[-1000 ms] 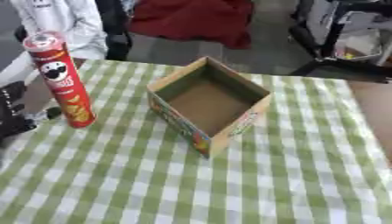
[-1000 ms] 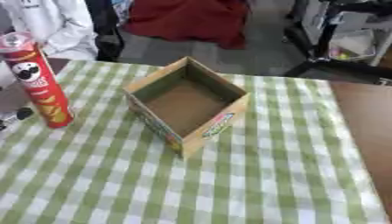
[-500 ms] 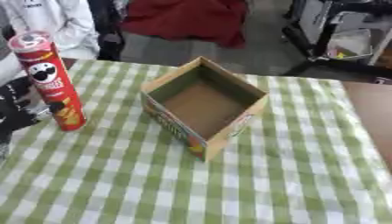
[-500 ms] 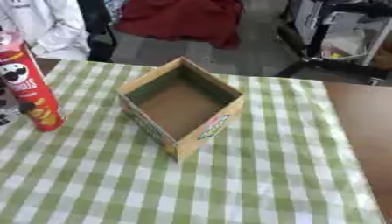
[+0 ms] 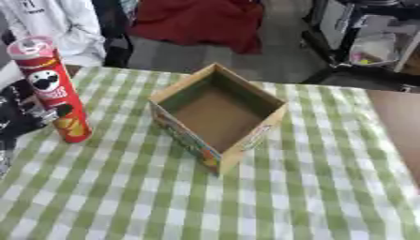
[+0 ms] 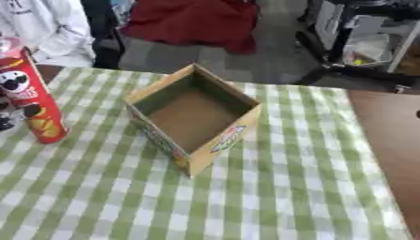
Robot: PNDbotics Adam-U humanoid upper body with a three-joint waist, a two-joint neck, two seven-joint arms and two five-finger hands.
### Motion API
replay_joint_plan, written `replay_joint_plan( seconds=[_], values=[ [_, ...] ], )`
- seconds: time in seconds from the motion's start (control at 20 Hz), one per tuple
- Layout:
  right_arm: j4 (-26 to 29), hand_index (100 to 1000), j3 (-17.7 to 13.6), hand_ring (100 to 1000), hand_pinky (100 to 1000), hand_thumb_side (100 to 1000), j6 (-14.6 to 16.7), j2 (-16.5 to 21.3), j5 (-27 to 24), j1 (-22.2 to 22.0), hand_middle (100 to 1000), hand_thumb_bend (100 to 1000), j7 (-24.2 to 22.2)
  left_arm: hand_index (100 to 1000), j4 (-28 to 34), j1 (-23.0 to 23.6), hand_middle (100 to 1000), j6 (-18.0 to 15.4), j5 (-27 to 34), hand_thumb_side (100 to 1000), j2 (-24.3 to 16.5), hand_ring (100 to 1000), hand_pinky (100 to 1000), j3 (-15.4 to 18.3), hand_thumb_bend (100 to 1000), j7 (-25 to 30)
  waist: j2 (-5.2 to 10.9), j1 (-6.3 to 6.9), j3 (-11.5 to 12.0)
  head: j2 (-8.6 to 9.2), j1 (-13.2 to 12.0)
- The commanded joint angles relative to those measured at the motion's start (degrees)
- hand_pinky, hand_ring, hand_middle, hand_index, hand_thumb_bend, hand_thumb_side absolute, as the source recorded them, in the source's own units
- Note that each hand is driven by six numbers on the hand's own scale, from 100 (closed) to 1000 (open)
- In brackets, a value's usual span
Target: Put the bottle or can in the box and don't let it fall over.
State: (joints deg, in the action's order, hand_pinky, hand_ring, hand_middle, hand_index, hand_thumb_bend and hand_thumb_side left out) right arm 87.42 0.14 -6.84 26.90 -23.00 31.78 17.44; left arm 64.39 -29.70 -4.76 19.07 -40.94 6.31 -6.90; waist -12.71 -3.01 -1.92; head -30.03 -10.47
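Note:
A tall red crisps can (image 5: 54, 90) with a pale lid stands upright on the checked cloth at the left. To its right, near the middle, sits an open cardboard box (image 5: 218, 117) with printed sides; it holds nothing and one corner points toward me. My black left hand (image 5: 19, 118) shows at the left edge, right beside the can's lower half and partly in front of it. I cannot tell whether it touches the can. Only a dark sliver of the left hand (image 6: 6, 123) shows in the right eye view. My right hand appears in no view.
The green-and-white checked cloth (image 5: 271, 197) covers the table, and bare brown tabletop (image 6: 386, 140) shows at the right. Beyond the far edge are a red cloth (image 5: 201, 21), a person's white sleeve (image 5: 57, 23) and dark stands.
The whole picture has shifted a little, so the camera moved. The can and box stand as before. My left hand stays beside the can.

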Motion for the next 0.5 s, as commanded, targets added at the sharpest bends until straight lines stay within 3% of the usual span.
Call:
replay_joint_plan(
  seconds=[0.05, 0.5],
  values=[
    [1.03, 889, -0.17, 882, 866, 872, 0.07, 0.88, -0.41, 1.12, 864, 350, -0.12, 870, -0.14, -1.6, 822, -0.17, -0.24, 185, -0.94, 952, 944, 0.07, 1000, -0.83, 0.69, 0.19, -0.14, 1.04, -0.29],
    [0.83, 889, -0.16, 877, 866, 874, -0.05, 0.47, -0.47, 1.21, 858, 348, 0.05, 860, -1.37, -3.94, 814, -0.35, 0.21, 185, 0.12, 933, 949, -0.52, 1000, -0.92, 0.35, 0.28, -0.53, 1.44, -0.78]
  ],
)
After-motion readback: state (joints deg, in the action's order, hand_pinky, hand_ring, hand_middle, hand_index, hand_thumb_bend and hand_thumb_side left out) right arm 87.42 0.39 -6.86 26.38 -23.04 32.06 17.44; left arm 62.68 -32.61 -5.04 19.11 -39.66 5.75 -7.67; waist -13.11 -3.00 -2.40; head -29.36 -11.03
